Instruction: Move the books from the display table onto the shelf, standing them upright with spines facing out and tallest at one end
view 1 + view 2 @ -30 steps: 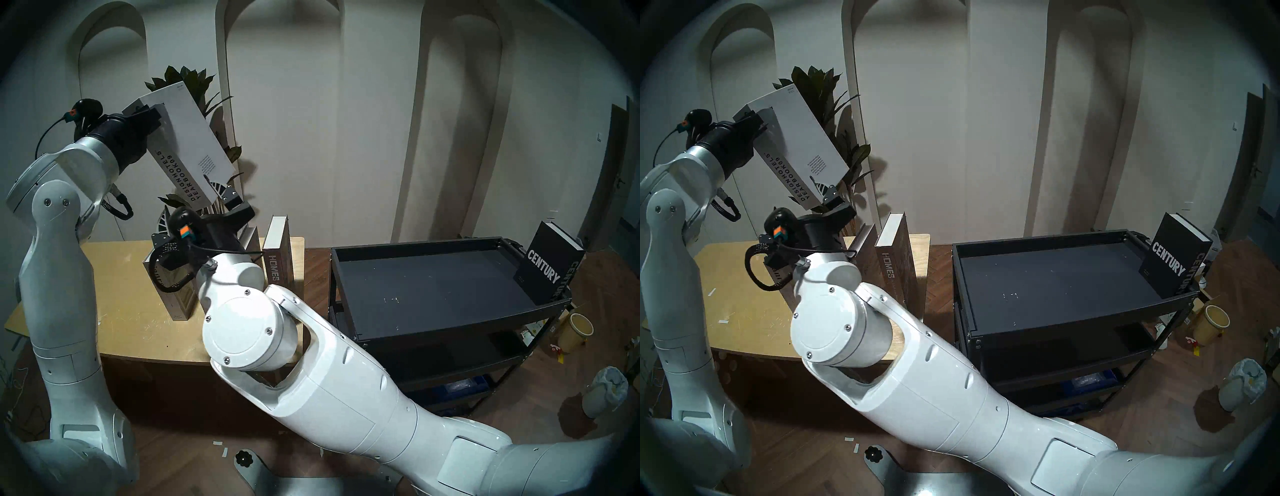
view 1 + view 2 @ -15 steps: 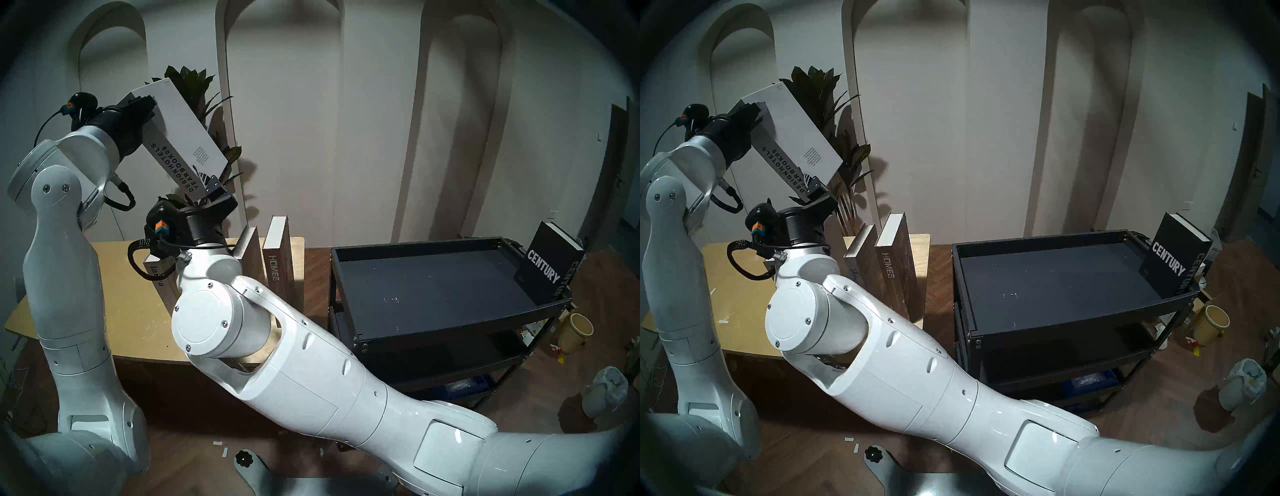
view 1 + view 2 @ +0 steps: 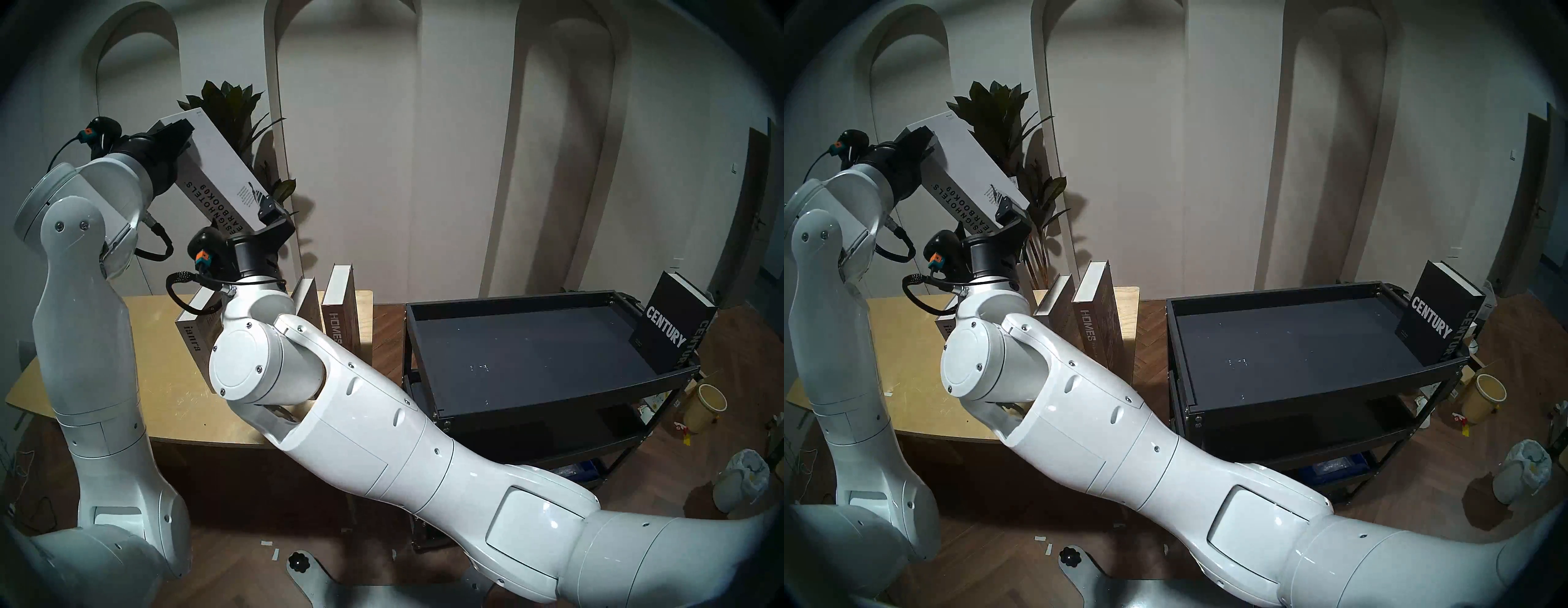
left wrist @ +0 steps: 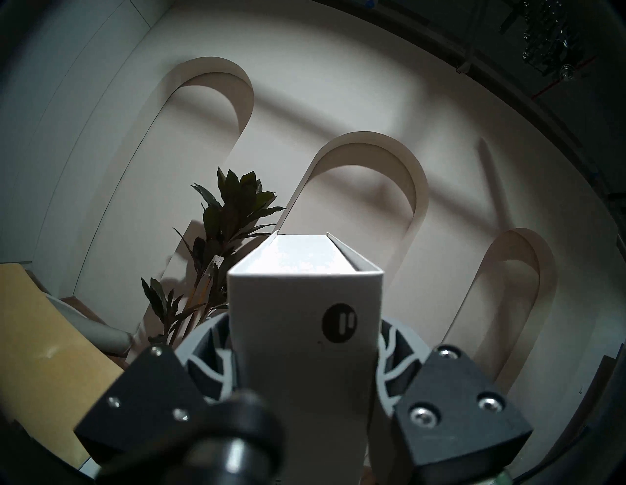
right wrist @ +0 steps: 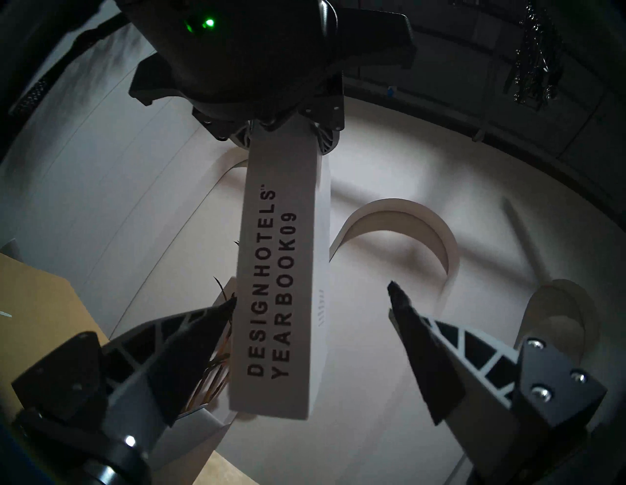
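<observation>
My left gripper [image 3: 175, 130] [image 4: 301, 355] is shut on the upper end of a white book [image 3: 220, 161] [image 3: 966, 163] [image 5: 277, 288] with the spine "DESIGN HOTELS YEARBOOK 09". The book hangs tilted above the display table [image 3: 148, 407]. My right gripper [image 3: 261, 216] [image 5: 313, 294] is open and straddles the book's lower end; its left fingertip is at the spine, its right one stands apart. Several books stand on the table, among them "HOMES" [image 3: 337, 322]. The black "CENTURY" book [image 3: 666, 331] stands at the far right end of the shelf [image 3: 530, 352].
A potted plant [image 3: 237, 102] stands right behind the held book and the table. On the floor to the right of the shelf are a yellow bucket [image 3: 706, 407] and a bin with a white bag [image 3: 742, 484]. The shelf's lower tiers hold blue items.
The right gripper moved a little up and along at the held book's lower end. The left arm tipped the book flatter, its cover turning away from the head camera.
</observation>
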